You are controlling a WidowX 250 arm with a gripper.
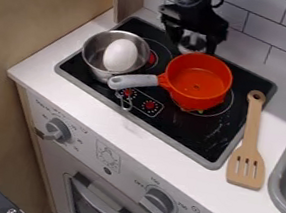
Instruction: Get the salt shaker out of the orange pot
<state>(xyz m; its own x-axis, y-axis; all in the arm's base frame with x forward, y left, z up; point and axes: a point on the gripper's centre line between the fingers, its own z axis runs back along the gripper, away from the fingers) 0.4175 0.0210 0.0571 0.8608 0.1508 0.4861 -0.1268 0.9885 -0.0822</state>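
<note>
Salt shaker, small, rounded, silvery-grey with a shiny pale patch (193,43): just behind the orange-red round pot with the grey handle (195,92), outside its rim at the far side. Lower end of the shaker close to that rim; from where I stand, cannot tell if they touch. Black two-finger gripper (193,40) hangs behind the pot, jaws closed in on the shaker, one each side. Pot's orange inner floor in sight, small dark spot on it; grey handle points left and toward me, its end alongside the silver metal saucepan (99,50). Saucepan sits left of the pot, white egg (120,55) inside, standing above its rim. Bit of yellow-green (200,110) under the pot's near side. Edges: black stovetop with grey border (198,139) spreads in front and to the right of the pot; white tiled wall (269,26) rises behind it, a strip of white counter between. Flat, slotted wooden spatula (246,167) right of the pot, handle over the stovetop's border; grey sink rim (284,175) farther right.
</note>
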